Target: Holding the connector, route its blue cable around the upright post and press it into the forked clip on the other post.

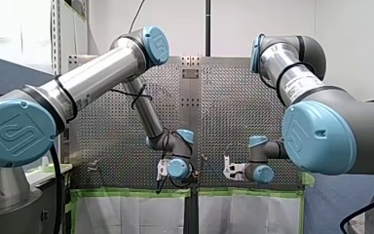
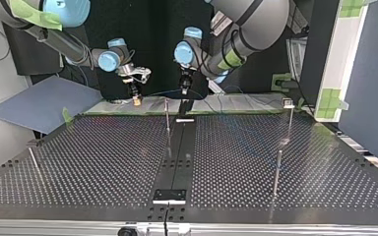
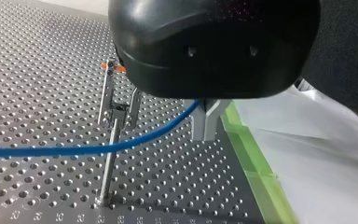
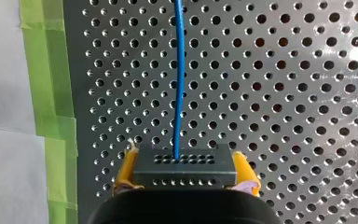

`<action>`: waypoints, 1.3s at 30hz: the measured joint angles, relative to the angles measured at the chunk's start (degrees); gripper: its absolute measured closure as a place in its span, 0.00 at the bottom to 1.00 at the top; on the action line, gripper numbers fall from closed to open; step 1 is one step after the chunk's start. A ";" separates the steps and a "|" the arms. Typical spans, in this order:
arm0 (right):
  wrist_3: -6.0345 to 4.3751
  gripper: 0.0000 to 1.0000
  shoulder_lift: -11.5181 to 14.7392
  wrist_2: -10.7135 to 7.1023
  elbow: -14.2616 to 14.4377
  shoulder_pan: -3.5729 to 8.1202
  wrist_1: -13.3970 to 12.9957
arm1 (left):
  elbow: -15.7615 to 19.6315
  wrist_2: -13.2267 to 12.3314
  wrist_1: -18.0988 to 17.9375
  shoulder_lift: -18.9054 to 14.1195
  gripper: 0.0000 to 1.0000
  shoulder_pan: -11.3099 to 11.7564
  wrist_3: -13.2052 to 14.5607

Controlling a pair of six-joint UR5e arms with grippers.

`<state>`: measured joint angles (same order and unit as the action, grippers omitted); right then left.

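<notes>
Holding the dark grey rectangular connector block (image 4: 185, 163) in my right pincer (image 4: 185, 171), with yellow pads (image 4: 127, 169) pressed against its two short sides. In the right wrist view, rows of small holes on the block's face and the thin blue cable (image 4: 179, 74) leaving the upper row, straight ahead above the perforated metal counter (image 4: 284, 84). Beside it, a strip of green tape (image 4: 51, 70) along the counter's edge, then white sheeting (image 4: 4, 93).

Gripping that cable further along with my left pincer (image 3: 206, 123): pale metal fingers (image 3: 199, 126) together on it, just under the black housing. From there, low over the counter and across the camera's side of a slim metal post (image 3: 106, 177), below the forked metal clip (image 3: 119, 109) at the post's top and outside its two prongs. At the tip of one prong, a small orange piece (image 3: 112, 66).

In the top view, both pincers near the counter's far edge, apart from each other: my right pincer at the view's left, my left pincer at the view's right, with the cable strung faintly between them.
</notes>
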<state>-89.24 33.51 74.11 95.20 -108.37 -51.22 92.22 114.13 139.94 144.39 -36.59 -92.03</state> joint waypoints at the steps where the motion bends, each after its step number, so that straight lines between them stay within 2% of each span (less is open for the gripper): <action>1: 0.02 1.00 0.00 0.00 -0.10 0.02 0.06 | -0.06 0.00 0.00 0.00 0.98 0.05 0.00; 7: 0.60 1.00 0.00 0.02 -0.45 0.11 0.93 | -0.27 0.02 0.07 -0.04 0.98 0.07 0.27; 14: 3.35 1.00 0.06 1.25 -0.48 0.72 2.39 | -0.52 0.63 0.86 -0.20 0.98 -0.39 0.93; 21: 4.80 1.00 0.21 1.46 -0.49 1.33 2.80 | -1.25 0.83 1.50 -0.54 0.98 -0.42 1.21; 26: 5.25 1.00 1.25 0.82 -0.49 1.29 3.17 | -1.96 0.89 1.57 -0.63 0.98 -0.55 1.24; 34: 5.30 1.00 2.51 0.50 -0.49 1.11 3.61 | -2.17 1.00 1.58 -0.88 0.98 -1.04 1.24; 39: 5.14 1.00 2.57 0.51 -0.49 1.47 3.64 | -2.21 1.18 1.58 -1.28 0.98 -0.87 1.06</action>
<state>-84.10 36.08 74.62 94.72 -106.90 -47.58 90.01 115.31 141.51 143.11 -37.46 -90.96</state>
